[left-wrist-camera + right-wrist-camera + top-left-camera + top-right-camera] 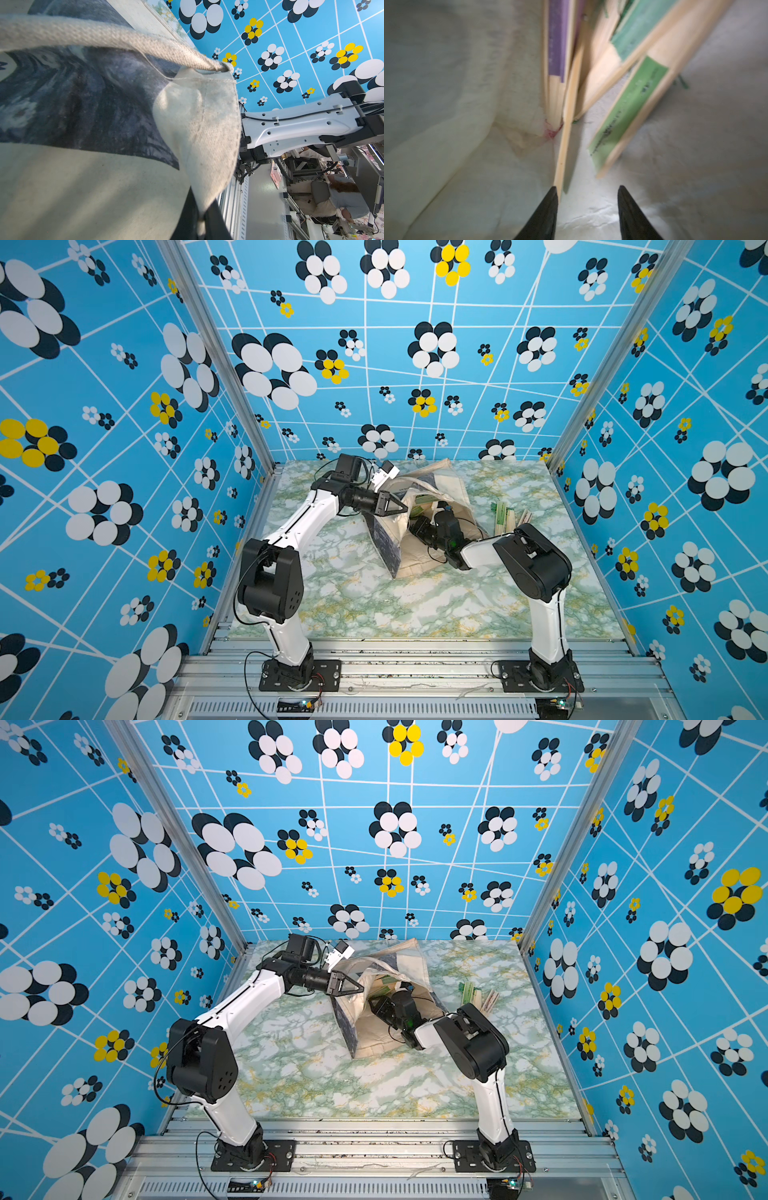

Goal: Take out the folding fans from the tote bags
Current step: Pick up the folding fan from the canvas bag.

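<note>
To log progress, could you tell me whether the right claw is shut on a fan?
No, the right claw stands open in the bag, clamping nothing.

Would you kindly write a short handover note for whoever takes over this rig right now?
Left pincer: shut on the bag's rim, holding the mouth up.
Right pincer: open inside the bag, gripping nothing, pointed at the pile.
Done: some fans lie on the table beside the bag.
Left: a purple fan and green fans are in the bag; take them out.
</note>
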`<state>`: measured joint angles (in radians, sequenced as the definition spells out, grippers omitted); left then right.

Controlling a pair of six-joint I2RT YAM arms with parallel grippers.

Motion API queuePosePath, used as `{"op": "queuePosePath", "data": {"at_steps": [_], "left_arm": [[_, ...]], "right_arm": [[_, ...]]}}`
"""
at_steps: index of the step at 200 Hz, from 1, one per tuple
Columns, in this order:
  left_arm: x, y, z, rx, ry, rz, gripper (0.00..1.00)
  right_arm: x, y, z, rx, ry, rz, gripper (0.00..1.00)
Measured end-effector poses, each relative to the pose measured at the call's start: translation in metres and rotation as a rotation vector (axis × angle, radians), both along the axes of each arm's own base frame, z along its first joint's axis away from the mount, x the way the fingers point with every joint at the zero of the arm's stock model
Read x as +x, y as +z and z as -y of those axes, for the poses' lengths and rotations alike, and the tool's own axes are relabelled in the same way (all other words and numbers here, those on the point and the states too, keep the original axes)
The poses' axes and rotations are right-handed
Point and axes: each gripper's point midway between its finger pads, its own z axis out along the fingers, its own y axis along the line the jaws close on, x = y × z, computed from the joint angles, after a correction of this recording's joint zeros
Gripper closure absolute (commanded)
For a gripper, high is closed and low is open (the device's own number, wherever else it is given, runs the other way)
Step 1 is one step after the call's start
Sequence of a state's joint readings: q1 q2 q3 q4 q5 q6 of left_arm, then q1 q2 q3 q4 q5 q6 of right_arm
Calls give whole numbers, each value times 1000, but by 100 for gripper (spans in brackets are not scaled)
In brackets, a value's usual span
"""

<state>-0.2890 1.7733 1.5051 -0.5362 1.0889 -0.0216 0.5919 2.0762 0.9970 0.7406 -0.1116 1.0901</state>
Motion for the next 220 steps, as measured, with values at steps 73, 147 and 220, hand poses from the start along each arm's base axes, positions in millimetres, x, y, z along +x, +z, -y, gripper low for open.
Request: {"op": "queuePosePath", "data": {"at_steps": [73,147,220], "left_arm": [[-6,8,-1,1,-3,17,100],[-13,8,2,2,-18,22,100],[-13,8,2,1,-20,26,100]], "right_arm": [[18,3,-5,13,-50,-42,51],[38,-12,-14,61,-110,-96,51],[29,-12,-2,40,-142,-120,51]]}}
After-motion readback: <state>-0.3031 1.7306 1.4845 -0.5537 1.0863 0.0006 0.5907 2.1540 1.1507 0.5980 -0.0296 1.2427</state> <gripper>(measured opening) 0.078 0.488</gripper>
